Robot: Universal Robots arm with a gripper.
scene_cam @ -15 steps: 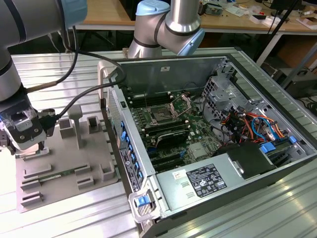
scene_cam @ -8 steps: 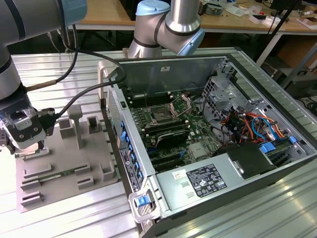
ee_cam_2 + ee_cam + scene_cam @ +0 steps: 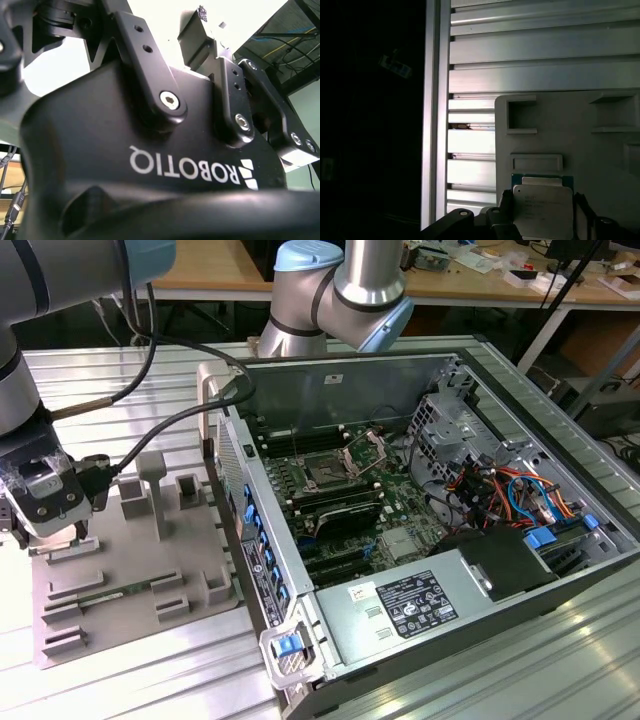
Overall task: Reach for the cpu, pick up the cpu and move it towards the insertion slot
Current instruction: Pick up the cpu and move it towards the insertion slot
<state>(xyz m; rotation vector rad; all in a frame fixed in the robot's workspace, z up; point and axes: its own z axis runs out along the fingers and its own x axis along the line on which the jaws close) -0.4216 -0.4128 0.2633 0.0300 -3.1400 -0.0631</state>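
The cpu point(image 3: 542, 207), a small square chip with a silvery top on a green edge, lies at the corner of the grey tray point(image 3: 560, 135). My gripper point(image 3: 543, 212) straddles it, and a black finger point(image 3: 506, 206) presses close on each side of the chip. In the exterior view the gripper point(image 3: 72, 538) is low over the tray's point(image 3: 130, 580) corner at that view's left. The insertion slot point(image 3: 325, 472), a dark square socket with its metal bracket raised, sits on the green board inside the open computer case, well off to that view's right.
The tray carries several grey raised blocks and frames point(image 3: 150, 485). The case wall point(image 3: 240, 500) stands between tray and board. A second arm segment point(image 3: 340, 300) hangs over the case's back. Cables and a power supply point(image 3: 420, 600) fill the case's right side. The table point(image 3: 520, 55) is ribbed aluminium.
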